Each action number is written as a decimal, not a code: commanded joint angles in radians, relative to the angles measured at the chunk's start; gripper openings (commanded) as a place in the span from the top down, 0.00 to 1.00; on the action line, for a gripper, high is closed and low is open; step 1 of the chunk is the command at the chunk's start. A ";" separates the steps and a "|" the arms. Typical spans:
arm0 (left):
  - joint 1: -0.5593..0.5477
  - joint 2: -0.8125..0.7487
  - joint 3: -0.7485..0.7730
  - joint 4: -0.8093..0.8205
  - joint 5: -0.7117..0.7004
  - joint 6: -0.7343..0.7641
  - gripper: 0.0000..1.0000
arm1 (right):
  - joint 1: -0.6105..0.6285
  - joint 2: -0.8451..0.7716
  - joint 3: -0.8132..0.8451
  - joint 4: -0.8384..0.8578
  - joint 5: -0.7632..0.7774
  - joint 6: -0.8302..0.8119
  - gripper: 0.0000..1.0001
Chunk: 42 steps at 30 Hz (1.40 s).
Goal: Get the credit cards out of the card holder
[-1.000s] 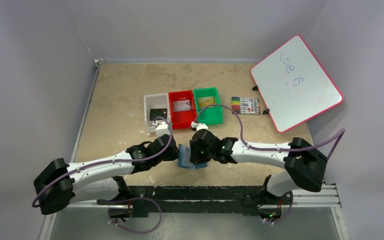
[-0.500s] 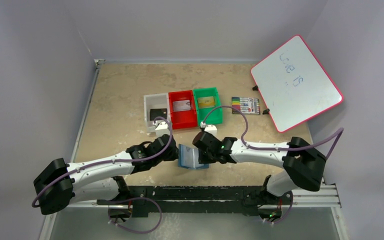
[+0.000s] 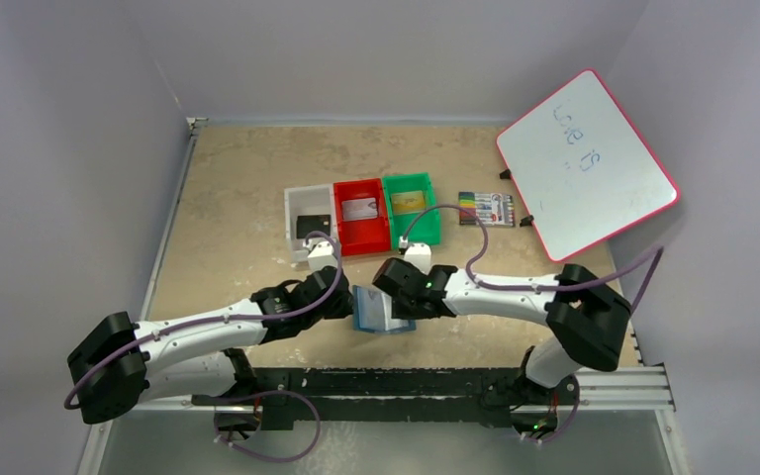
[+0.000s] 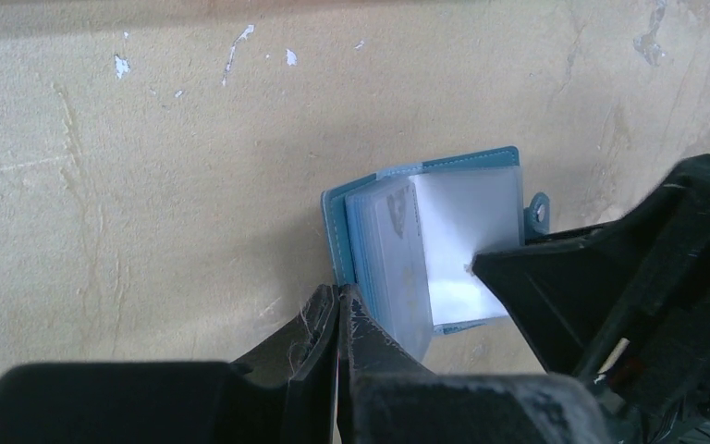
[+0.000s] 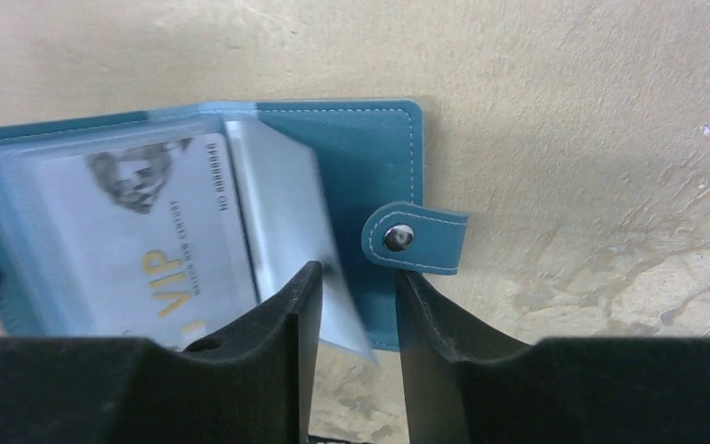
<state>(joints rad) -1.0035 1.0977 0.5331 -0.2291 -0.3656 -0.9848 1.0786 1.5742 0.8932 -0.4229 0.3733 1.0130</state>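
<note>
While going for the VIP card (image 5: 148, 240), work slowly and hold the card holder (image 5: 370, 157) flat on the table (image 5: 564, 92). Press down on its left edge with the left claw (image 4: 337, 314), fingers tight together right at that edge. Cannot tell about any bit of teal cover nipped between them. Slip one finger of the right claw (image 5: 359, 275) under the loose clear flap (image 5: 282, 203), not on top of it. Pinch only the edge of the card, not the whole see-through pocket. Pull sideways along the pocket, toward the snap tab (image 5: 413, 239). Pull gently, or probably drag the whole holder along too.

Look at the right claw: fingers apart, gripping nothing, with bare teal cover in the gap. Find the holder lying open right under that claw, close up against the fingertips. Find the VIP card tucked in its pocket, just beside one finger, on the side away from the snap tab. Find the snap tab just beside the other finger. Spot three more cards well apart from both claws: a black card (image 3: 310, 227) in the white bin (image 3: 290, 213), a silver-grey card (image 3: 360, 209) in the red bin (image 3: 338, 226), a gold card (image 3: 409, 202) in the green bin (image 3: 434, 216).
</note>
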 commanded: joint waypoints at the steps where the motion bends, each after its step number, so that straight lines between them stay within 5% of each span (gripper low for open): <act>1: 0.000 -0.004 0.031 0.005 -0.006 -0.002 1.00 | -0.002 -0.121 -0.003 0.048 0.006 -0.038 0.58; 6: 0.001 -0.004 0.034 0.009 -0.001 -0.002 1.00 | -0.003 -0.223 -0.044 0.155 -0.076 -0.075 0.54; 14: 0.001 -0.004 0.035 0.014 0.002 -0.004 1.00 | -0.010 -0.301 -0.083 0.329 -0.174 -0.118 0.70; 22: -0.001 0.011 0.022 0.022 0.003 -0.009 1.00 | -0.083 -0.167 -0.143 0.455 -0.268 -0.100 0.81; 32: -0.001 0.018 -0.045 0.007 -0.056 -0.063 1.00 | -0.157 -0.107 -0.320 0.621 -0.352 -0.035 0.74; 38: 0.000 -0.027 -0.060 0.010 -0.085 -0.121 0.68 | -0.163 -0.081 -0.356 0.678 -0.403 -0.012 0.71; 42: -0.001 -0.084 -0.045 0.009 -0.110 -0.138 0.58 | -0.163 -0.112 -0.392 0.722 -0.398 0.006 0.68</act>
<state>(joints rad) -1.0039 1.0756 0.4725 -0.2409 -0.4210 -1.0828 0.9154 1.4727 0.5423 0.2676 -0.0154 0.9958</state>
